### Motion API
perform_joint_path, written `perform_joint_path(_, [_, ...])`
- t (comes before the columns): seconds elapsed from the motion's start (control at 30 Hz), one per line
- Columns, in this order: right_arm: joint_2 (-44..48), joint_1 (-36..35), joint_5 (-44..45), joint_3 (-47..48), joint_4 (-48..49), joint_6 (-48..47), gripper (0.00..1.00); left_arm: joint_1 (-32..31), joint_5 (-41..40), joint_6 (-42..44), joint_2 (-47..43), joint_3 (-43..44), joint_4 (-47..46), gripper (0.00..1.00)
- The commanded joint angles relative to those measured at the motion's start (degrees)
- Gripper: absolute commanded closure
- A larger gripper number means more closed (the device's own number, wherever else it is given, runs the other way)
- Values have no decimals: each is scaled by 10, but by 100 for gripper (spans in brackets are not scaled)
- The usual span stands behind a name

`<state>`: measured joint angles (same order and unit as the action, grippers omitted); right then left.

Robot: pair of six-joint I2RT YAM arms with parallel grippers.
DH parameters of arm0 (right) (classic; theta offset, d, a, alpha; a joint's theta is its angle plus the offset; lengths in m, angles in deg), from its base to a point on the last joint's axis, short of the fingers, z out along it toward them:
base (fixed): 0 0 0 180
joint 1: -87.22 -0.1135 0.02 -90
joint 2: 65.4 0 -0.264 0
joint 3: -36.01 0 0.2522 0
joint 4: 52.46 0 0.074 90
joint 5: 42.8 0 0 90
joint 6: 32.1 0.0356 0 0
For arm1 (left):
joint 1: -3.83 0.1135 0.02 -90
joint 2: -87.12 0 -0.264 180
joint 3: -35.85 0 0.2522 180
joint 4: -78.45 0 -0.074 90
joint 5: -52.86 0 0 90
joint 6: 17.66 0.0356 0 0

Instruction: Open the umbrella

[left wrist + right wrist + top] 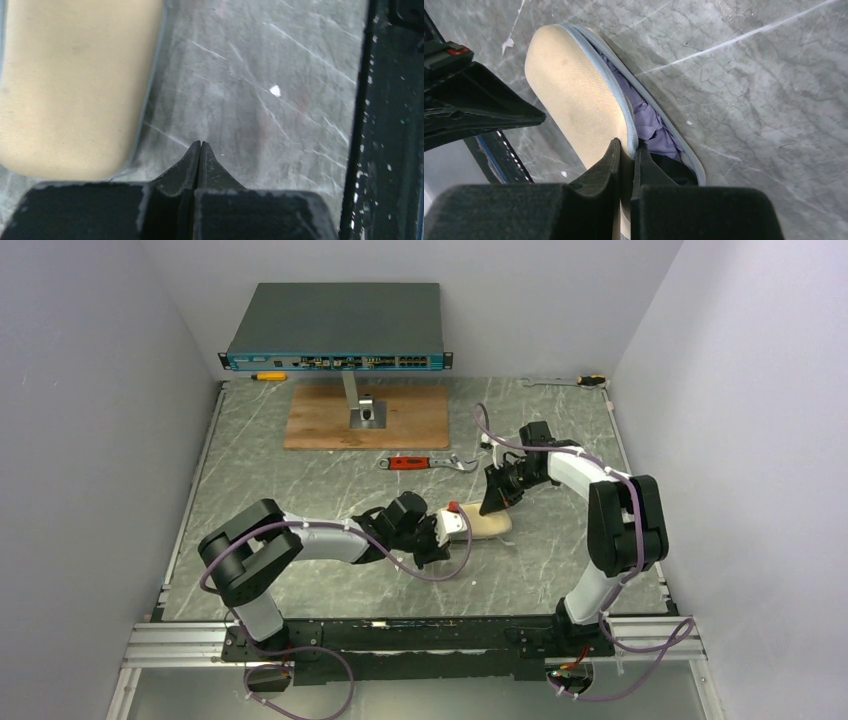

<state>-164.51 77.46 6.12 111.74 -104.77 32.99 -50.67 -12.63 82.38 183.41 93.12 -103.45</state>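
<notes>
Umbrella (488, 526) folded into a flat, rounded oblong, lying on the grey marbled table (300, 480) near the middle of its front half, between the two grippers. In the top view it looks like a plain cream pad.

Left: the left gripper (440, 540) sits just beside the umbrella's left end. In the left wrist view its fingers (210, 170) are pressed tip to tip with nothing between them, and the tips hang over bare table. The cream surface of the umbrella (75, 85) fills the upper left of that view, and the black rail (385, 125) at the table's edge runs down the right side.

Centre: in the right wrist view the umbrella (574, 95) shows a smooth cream outer face. It is edged with a narrow pale blue-grey trim. Crumpled lilac fabric and a dark part show under the lifted edge.

Right: the right gripper (493, 505) is at the umbrella's far side. Its fingers (604, 165) stand narrow, pinching the trimmed edge of the cream face.

Background, left to right: a dark flat box (335, 325) with ports along its front stands on a post. The post is fixed to a wooden board (310, 425). A red-handled wrench (430, 463) lies just in front of the board, well apart from the umbrella.
</notes>
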Motion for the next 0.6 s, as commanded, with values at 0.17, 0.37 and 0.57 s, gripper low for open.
perform_joint_path(0.17, [1, 2, 40, -76, 69, 127, 100, 28, -40, -64, -9, 34, -21, 100])
perform_joint_path(0.37, [1, 45, 39, -73, 66, 109, 100, 90, -43, -37, -126, -73, 1, 50])
perform_joint_path(0.57, [-6, 44, 27, -66, 62, 83, 100, 91, -82, 0, -115, -99, -48, 19])
